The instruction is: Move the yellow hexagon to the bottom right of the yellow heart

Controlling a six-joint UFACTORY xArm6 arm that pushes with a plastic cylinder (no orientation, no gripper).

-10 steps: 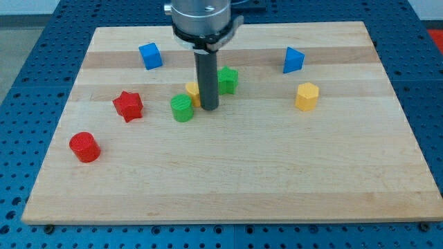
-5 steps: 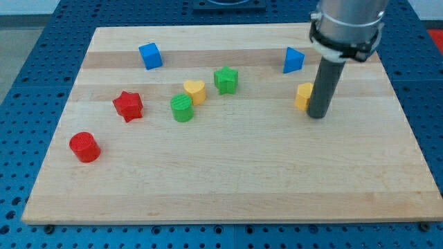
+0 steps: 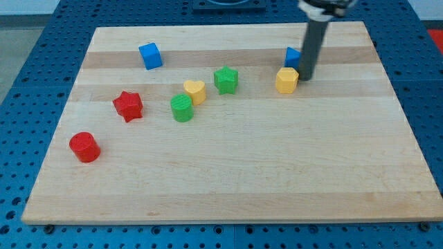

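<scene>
The yellow hexagon (image 3: 286, 80) sits right of the board's centre, in the upper half. My tip (image 3: 305, 77) is right beside it, touching or nearly touching its right side. The rod rises out of the view's top and hides part of a blue block (image 3: 293, 57) behind it. The yellow heart (image 3: 195, 91) lies well to the left of the hexagon, between a green block (image 3: 182, 108) at its lower left and a green block (image 3: 225, 80) at its upper right.
A blue cube (image 3: 150, 55) sits at the upper left. A red star (image 3: 128, 106) and a red cylinder (image 3: 84, 146) lie at the left. The wooden board (image 3: 235, 173) rests on a blue perforated table.
My tip swung from beside the yellow heart across to the right, then went around the yellow hexagon's right side. The hexagon has slid left and up the view.
</scene>
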